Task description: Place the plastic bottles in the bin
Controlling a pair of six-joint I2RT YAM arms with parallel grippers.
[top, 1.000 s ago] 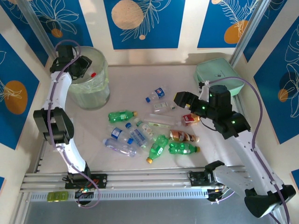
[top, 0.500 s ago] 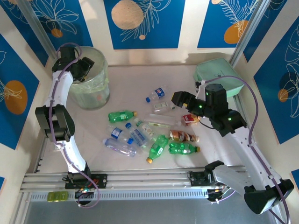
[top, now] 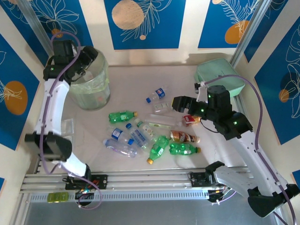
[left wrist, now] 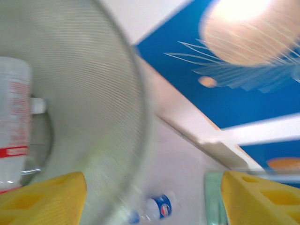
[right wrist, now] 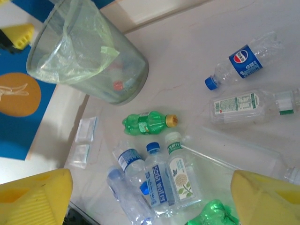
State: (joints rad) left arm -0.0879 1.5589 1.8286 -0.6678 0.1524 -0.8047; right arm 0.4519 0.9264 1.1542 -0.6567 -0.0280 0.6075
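**Overhead and wrist views, sorting under way.** Within the last second the left gripper [top: 87, 60] has lifted and tilted away from the mouth of the bin [top: 90, 96], and has shifted slightly toward the far side. Its fingers [left wrist: 47, 194] are spread wide with nothing between them. Inside the bin, seen past the ribbed wall, lies a white bottle with a red label [left wrist: 14, 117]. One delivery therefore appears complete, and this arm looks free for another pick.

The right gripper [top: 180, 103] has stayed nearly still over the pile. Its jaws stand equally wide and hold nothing.

The remaining bottles [top: 136, 137] stay scattered mid-field on the table [top: 131, 79], well apart from the bin. Among them, a green bottle [right wrist: 145, 123] lies nearest the bin and a blue-labelled bottle [right wrist: 243, 61] lies further back. Most of the task is judged to be still ahead.
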